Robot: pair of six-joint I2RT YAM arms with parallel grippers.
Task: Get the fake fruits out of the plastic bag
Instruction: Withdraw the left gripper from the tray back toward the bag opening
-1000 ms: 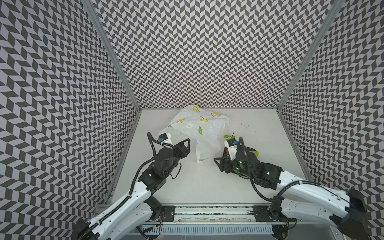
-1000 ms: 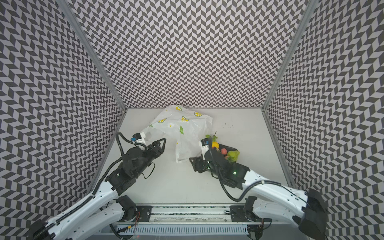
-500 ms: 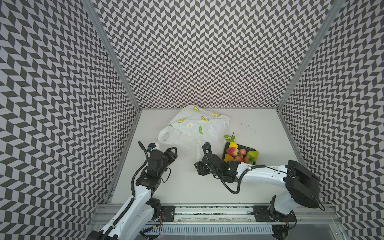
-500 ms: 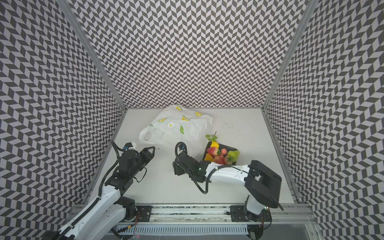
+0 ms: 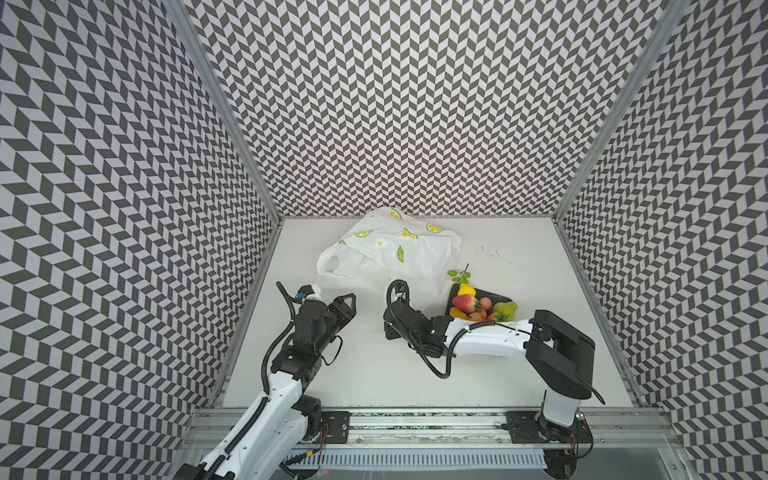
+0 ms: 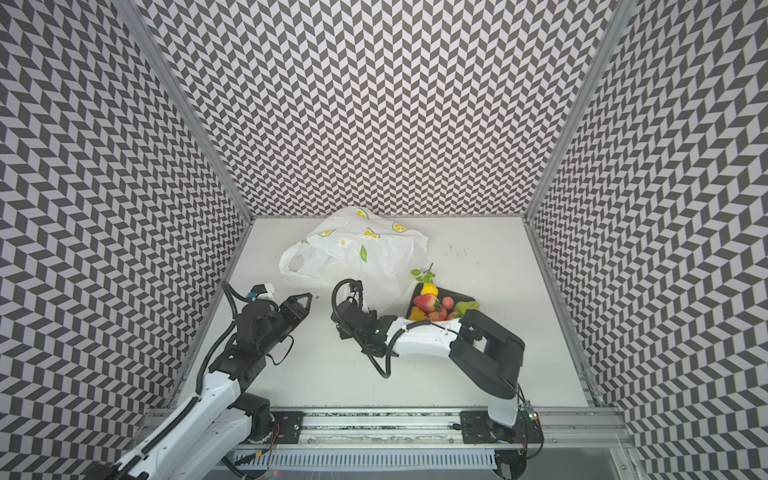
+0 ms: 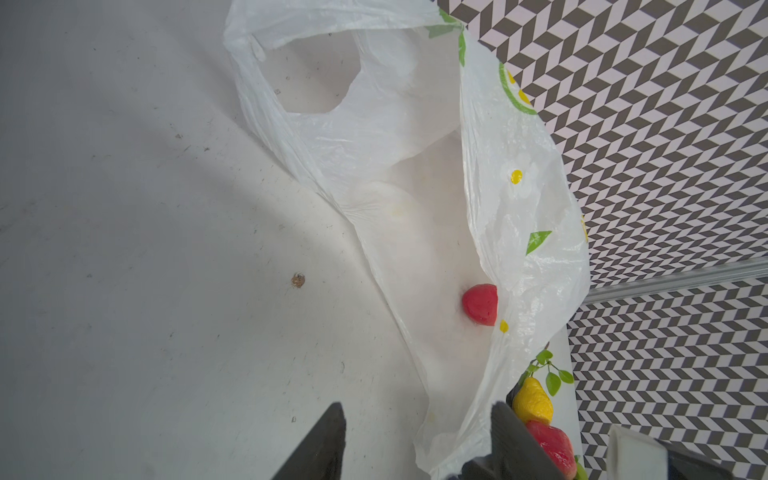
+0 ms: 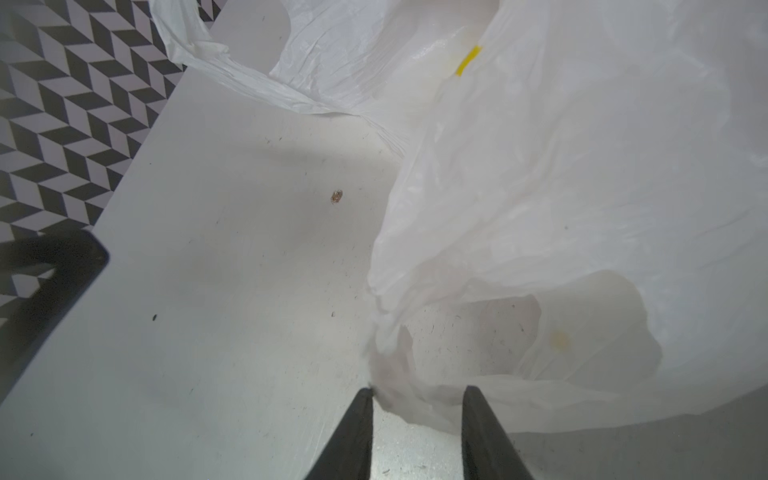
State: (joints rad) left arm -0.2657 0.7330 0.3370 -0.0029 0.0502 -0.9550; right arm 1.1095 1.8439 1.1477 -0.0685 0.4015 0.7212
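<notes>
— What have your pincers got?

— My right pincer (image 8: 418, 390) is half open, with a fold of the plastic bag (image 8: 582, 187) lying between its tips (loose, not squeezed). My left pincer (image 7: 417, 405) gapes empty just beside the bag's edge.

— And the fake fruits (image 5: 467, 303)?

— Most are heaped on the dark plate (image 5: 496, 295) beside the bag, which sprawls on the surface (image 5: 374, 374). One red strawberry (image 7: 481, 304) lies inside it.

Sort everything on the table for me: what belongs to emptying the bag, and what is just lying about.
Belongs to the job:
- plastic bag
- fake fruits heaped on the dark plate
- one red fruit still inside the bag

Just lying about:
- brown crumb beside the bag
- dark specks behind the plate
</notes>
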